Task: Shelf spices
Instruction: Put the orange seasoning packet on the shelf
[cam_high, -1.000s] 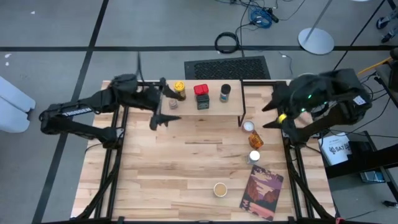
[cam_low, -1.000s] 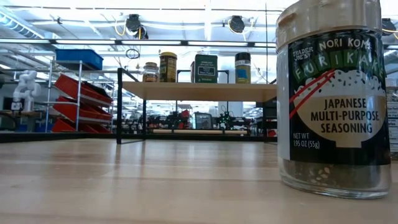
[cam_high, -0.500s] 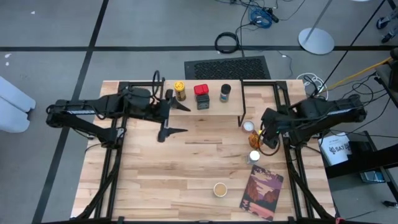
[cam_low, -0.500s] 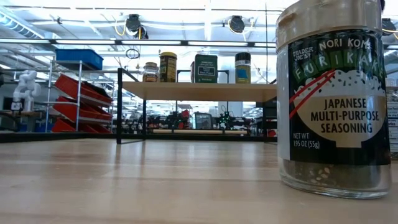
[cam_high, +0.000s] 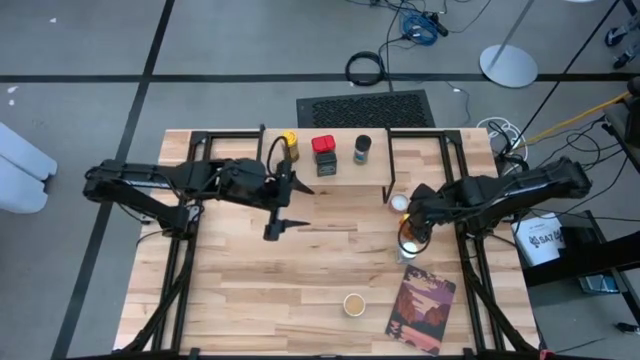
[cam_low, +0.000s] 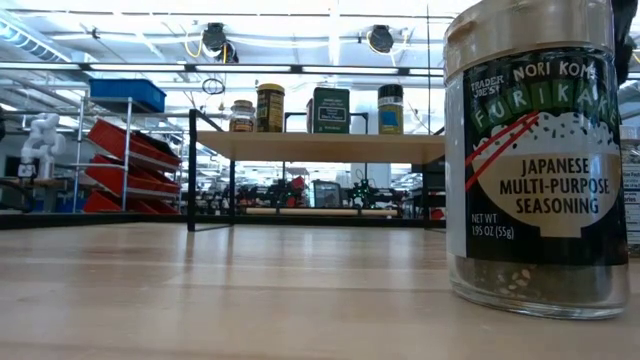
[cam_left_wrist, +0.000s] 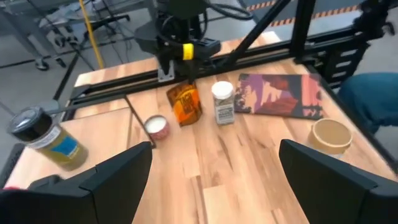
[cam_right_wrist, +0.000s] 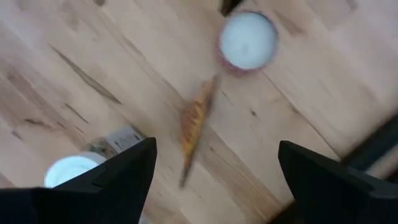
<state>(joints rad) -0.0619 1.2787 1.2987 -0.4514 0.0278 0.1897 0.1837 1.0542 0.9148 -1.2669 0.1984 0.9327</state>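
Right tool (cam_high: 410, 228), fingers spread, poised right above the orange packet (cam_left_wrist: 185, 104) just off the shelf's (cam_low: 320, 146) end, white-topped jars (cam_left_wrist: 222, 102) either side, four spices (cam_high: 324, 155) on the shelf, left tool (cam_high: 287, 208) spread nearby over bare tabletop (cam_high: 330, 260).

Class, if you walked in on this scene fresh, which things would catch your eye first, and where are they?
In the low view, a furikake seasoning jar looms close on the table. Behind it, the shelf carries a row of spice containers. From above, the right gripper hovers, jaws open, over the orange packet beside the book.
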